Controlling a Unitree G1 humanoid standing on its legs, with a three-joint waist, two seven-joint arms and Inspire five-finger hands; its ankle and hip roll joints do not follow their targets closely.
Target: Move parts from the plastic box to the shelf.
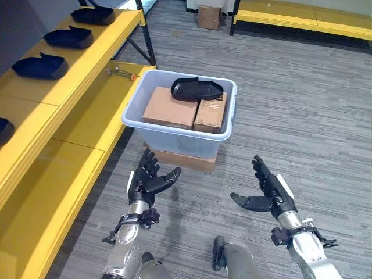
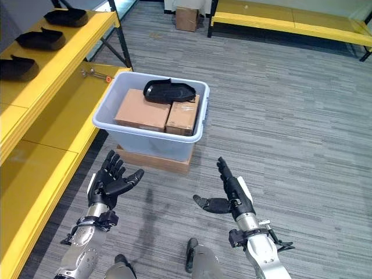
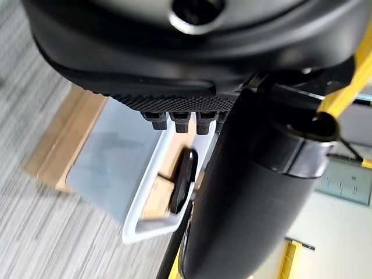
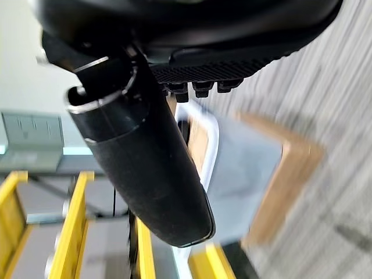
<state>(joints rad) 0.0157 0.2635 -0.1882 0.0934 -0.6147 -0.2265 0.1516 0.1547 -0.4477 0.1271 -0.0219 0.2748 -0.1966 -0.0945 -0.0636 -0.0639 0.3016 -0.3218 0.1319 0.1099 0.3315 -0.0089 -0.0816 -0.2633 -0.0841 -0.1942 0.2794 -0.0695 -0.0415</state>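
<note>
A pale grey plastic box (image 1: 174,135) stands on a flat cardboard base ahead of me on the carpet. Inside it a black moulded part (image 1: 196,89) lies on top of brown cardboard boxes (image 1: 170,108). Both my hands hover over the floor in front of the box, empty, with fingers straight. My left hand (image 1: 146,179) is near the box's front left corner, my right hand (image 1: 268,189) further right and lower. The yellow shelf (image 1: 70,64) runs along my left, with similar black parts (image 1: 39,65) lying on its top level.
A lower yellow shelf level (image 1: 58,174) lies between the top level and the floor, with a small metal tool (image 1: 120,72) at its far end. A brown carton (image 1: 209,16) and another yellow rack (image 1: 302,17) stand at the back.
</note>
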